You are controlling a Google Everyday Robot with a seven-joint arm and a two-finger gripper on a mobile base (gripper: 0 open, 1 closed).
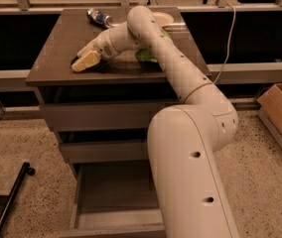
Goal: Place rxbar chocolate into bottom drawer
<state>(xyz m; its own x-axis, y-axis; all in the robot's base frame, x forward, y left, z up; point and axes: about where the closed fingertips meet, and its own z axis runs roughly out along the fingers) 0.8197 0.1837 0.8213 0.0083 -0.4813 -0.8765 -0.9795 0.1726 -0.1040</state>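
My gripper [85,61] is low over the left part of the cabinet top [56,58], with the arm reaching in from the right. A small dark flat shape [100,67], probably the rxbar chocolate, lies on the top at the gripper and is mostly hidden by it. I cannot tell whether the gripper holds it. The bottom drawer [115,197] stands pulled open below, and its grey floor shows nothing in it. My arm covers the drawer's right side.
A green crinkly bag [149,54] lies behind my arm on the cabinet top. A blue-and-silver can [100,18] lies at the back, with a pale dish [163,18] beside it. A cardboard box [280,115] stands on the floor at right and a black pole [11,198] at left.
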